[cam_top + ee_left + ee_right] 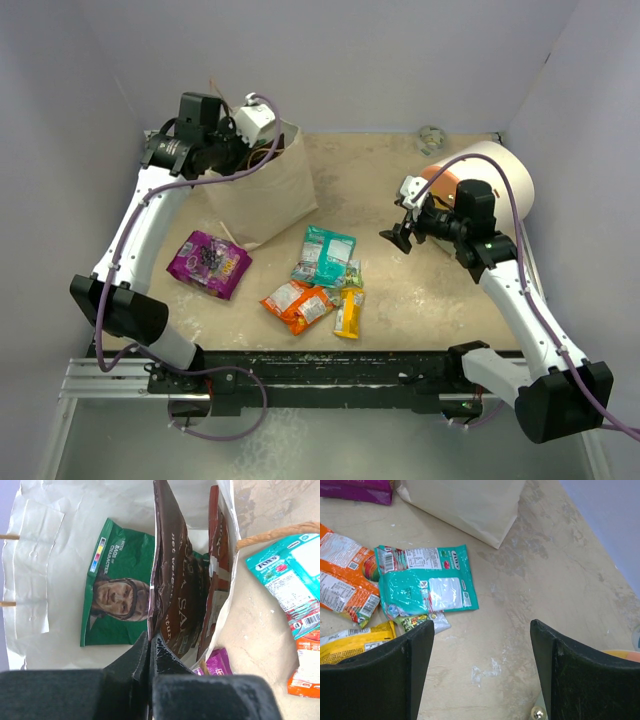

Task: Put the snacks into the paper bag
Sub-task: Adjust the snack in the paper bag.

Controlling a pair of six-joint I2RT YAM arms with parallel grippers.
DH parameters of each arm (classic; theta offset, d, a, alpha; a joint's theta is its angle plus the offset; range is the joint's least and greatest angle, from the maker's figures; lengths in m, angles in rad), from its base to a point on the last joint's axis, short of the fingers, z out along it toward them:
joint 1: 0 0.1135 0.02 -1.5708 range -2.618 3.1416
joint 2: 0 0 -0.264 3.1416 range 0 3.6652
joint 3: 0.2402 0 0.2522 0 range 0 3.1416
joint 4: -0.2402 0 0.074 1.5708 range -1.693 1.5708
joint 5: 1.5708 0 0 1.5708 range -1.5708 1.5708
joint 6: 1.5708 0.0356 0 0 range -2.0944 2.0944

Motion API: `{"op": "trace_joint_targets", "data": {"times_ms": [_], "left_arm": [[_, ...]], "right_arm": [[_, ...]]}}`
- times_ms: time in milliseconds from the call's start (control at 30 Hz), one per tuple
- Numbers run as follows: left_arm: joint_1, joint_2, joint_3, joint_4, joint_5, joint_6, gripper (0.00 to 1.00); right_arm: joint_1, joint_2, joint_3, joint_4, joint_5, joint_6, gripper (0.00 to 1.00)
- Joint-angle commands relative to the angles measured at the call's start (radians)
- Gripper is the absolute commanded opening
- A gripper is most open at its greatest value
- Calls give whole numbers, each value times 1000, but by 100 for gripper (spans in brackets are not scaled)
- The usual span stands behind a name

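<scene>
The paper bag (262, 200) stands at the back left with its mouth open. My left gripper (148, 642) is over that mouth, shut on the top edge of the brown candy bag (177, 585), which hangs inside the paper bag (55, 540). A green chip bag (117, 592) lies against the inner wall, and a dark red packet (218, 565) stands by the brown one. On the table lie a purple packet (208, 263), a teal one (328, 255), an orange one (298, 303) and a yellow bar (349, 313). My right gripper (400, 235) is open and empty, right of the teal packet (427, 585).
A big cream cylinder with an orange face (495, 175) lies at the back right behind my right arm. A small round object (432, 137) sits at the back wall. A small green-white packet (420, 621) lies under the teal one. White walls enclose the table.
</scene>
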Motion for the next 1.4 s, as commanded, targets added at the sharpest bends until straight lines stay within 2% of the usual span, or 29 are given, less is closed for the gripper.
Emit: {"op": "trace_joint_targets", "data": {"times_ms": [0, 200, 367, 667, 867, 1167, 1267, 1367], "left_arm": [[11, -32, 21, 62, 89, 13, 0], [19, -111, -22, 198, 205, 46, 0], [43, -127, -24, 231, 287, 27, 0], [112, -44, -70, 185, 210, 63, 0], [145, 45, 13, 83, 269, 60, 16], [146, 56, 61, 62, 320, 53, 37], [146, 62, 78, 62, 322, 48, 39], [146, 83, 97, 51, 320, 46, 30]], "right_arm": [[-4, 0, -3, 37, -28, 0, 80], [-4, 3, -5, 37, -27, -3, 80], [-4, 6, -6, 37, -26, -4, 80], [-4, 8, -8, 36, -26, -8, 80], [-4, 8, -9, 36, -27, -9, 81], [-4, 17, -9, 37, -28, -7, 81], [-4, 19, -9, 37, -29, -8, 81], [-4, 19, -9, 37, -29, -7, 82]]}}
